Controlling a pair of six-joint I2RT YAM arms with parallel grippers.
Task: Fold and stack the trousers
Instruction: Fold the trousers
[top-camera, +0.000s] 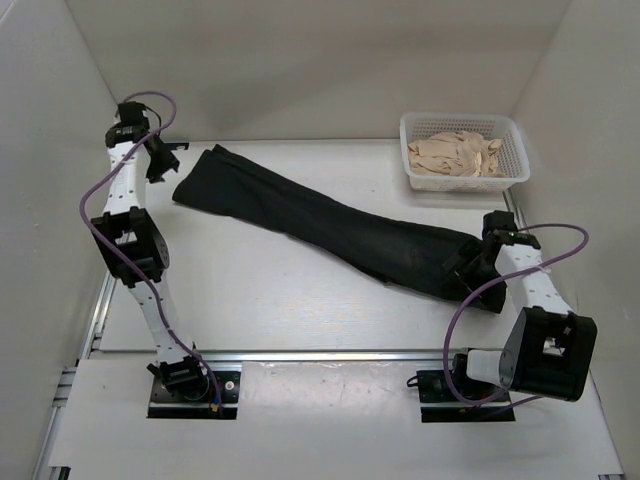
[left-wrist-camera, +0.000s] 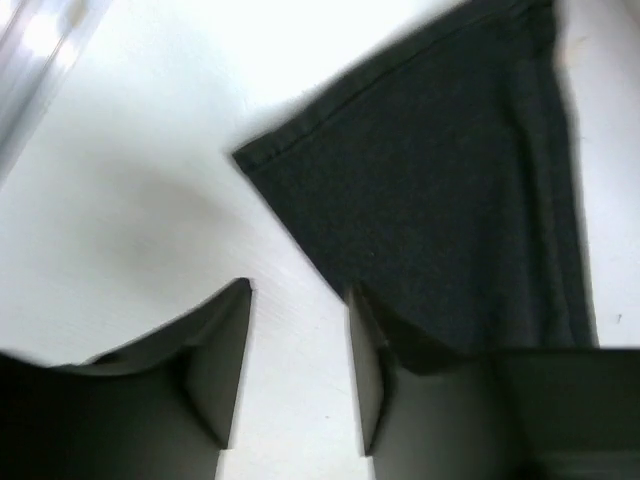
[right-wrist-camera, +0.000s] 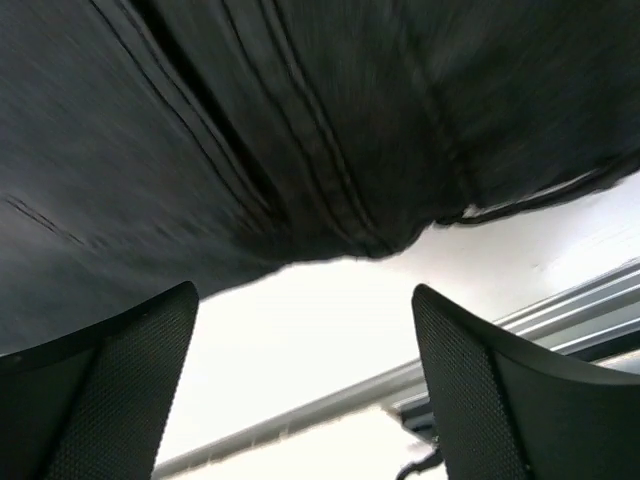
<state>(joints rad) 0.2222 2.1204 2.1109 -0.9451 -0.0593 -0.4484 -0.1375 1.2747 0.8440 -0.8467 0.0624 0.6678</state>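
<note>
The black trousers (top-camera: 330, 225) lie flat and stretched out diagonally on the white table, from the far left to the near right. My left gripper (top-camera: 160, 165) is at their far-left end. In the left wrist view it (left-wrist-camera: 298, 290) is open over bare table, with the hemmed corner of the trousers (left-wrist-camera: 440, 190) just ahead and its right finger (left-wrist-camera: 365, 370) at the fabric's edge. My right gripper (top-camera: 462, 272) is at their near-right end. In the right wrist view it (right-wrist-camera: 302, 292) is wide open and empty, with the seamed edge of the trousers (right-wrist-camera: 300, 130) just ahead.
A white mesh basket (top-camera: 518, 150) holding a beige cloth pile (top-camera: 460, 155) stands at the back right. White walls enclose the table on the left, back and right. A metal rail (top-camera: 330, 353) runs along the near edge and shows in the right wrist view (right-wrist-camera: 560, 305).
</note>
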